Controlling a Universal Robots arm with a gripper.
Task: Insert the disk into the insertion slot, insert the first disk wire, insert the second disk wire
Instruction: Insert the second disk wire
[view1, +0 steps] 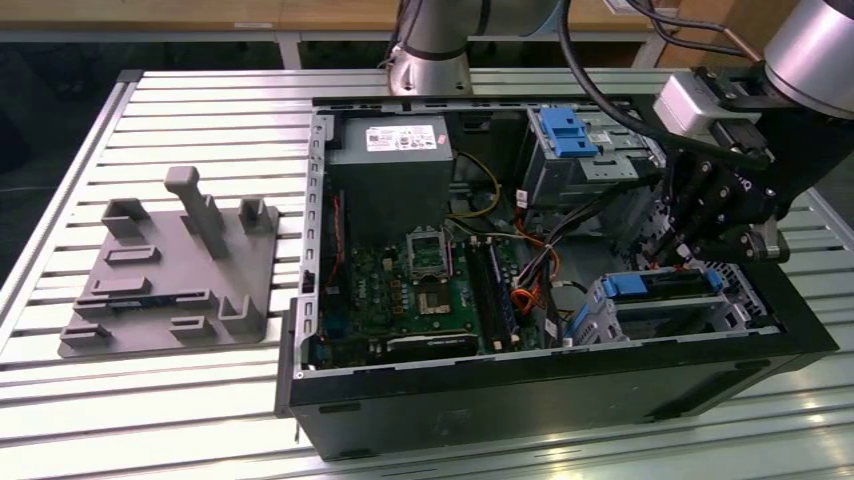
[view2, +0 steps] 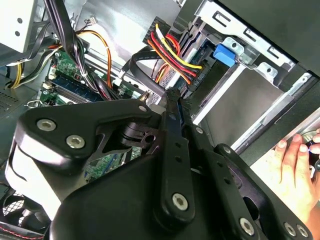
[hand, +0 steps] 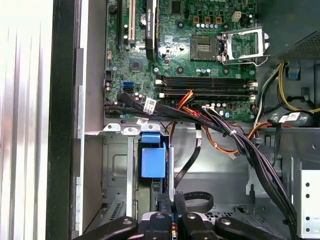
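The disk (view1: 657, 285), in its bright blue caddy, sits inside the insertion slot (view1: 694, 318), the low silver cage at the case corner on the exterior view's right. The caddy's blue end (hand: 152, 161) faces the motherboard. My gripper (view1: 674, 262) hangs just above the disk's end. In the second wrist view the gripper (view2: 172, 96) has its fingers pressed together on the end of a black disk wire (view2: 142, 62). A red, yellow and black wire bundle (view2: 172, 57) runs to the cage beside it. In the first wrist view the gripper (hand: 170, 199) sits next to a black wire loop (hand: 197, 201).
The open computer case (view1: 534, 390) lies on a slatted metal table (view1: 200, 110). Inside are a power supply (view1: 394, 140), a motherboard (view1: 427, 290) and a taller cage with a blue latch (view1: 567, 130). A grey fixture plate (view1: 174, 270) lies outside. A person's hand (view2: 295, 165) is close by.
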